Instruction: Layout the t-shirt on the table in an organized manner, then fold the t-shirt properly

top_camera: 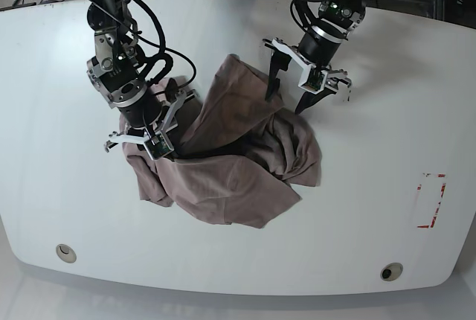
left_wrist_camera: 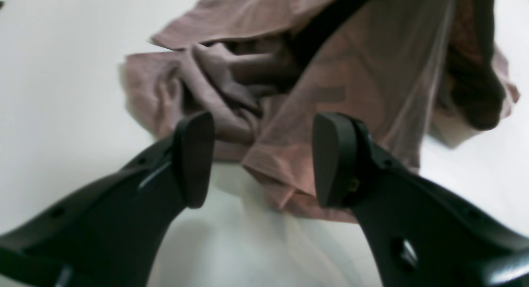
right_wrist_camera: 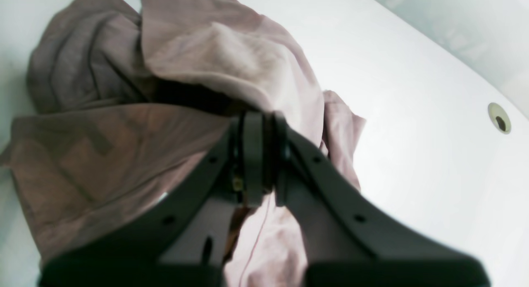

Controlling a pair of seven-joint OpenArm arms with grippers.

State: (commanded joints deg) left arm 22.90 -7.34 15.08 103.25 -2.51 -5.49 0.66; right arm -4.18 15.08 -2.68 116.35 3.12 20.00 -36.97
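Base view shows the t-shirt (top_camera: 238, 160) bunched in a crumpled mauve-brown heap near the middle of the table (top_camera: 372, 186), a bit toward the left of the picture. One fold rises as a ridge up toward the far side; a flatter flap spreads toward the near edge. No sleeve or neck can be picked out for sure.

The right gripper (top_camera: 160, 145) (on the picture's left in the base view) sits at the heap's left edge with cloth draped against it. Its wrist cam shows the right gripper (right_wrist_camera: 253, 155) w/ fingers pressed together, fabric pinched between them and hanging below, so it has hold of the shirt. More cloth is piled behind and to both sides of it.

The left gripper (top_camera: 290, 97) is at the far right side of the heap, fingers pointing down at the raised fold. Its wrist cam has the left gripper (left_wrist_camera: 262, 159) spread wide, a clear gap between the two pads, nothing held. A shirt hem edge lies in that gap below the pads; contact can't be judged (the view is soft).

Around the shirt the table is glossy white. Two round grommet holes sit near the near edge, one left (top_camera: 65, 251) and one right (top_camera: 387, 272). Red tape marks (top_camera: 430, 201) lie toward the right side, well apart from the shirt. Cables trail off the far edge behind both arms.
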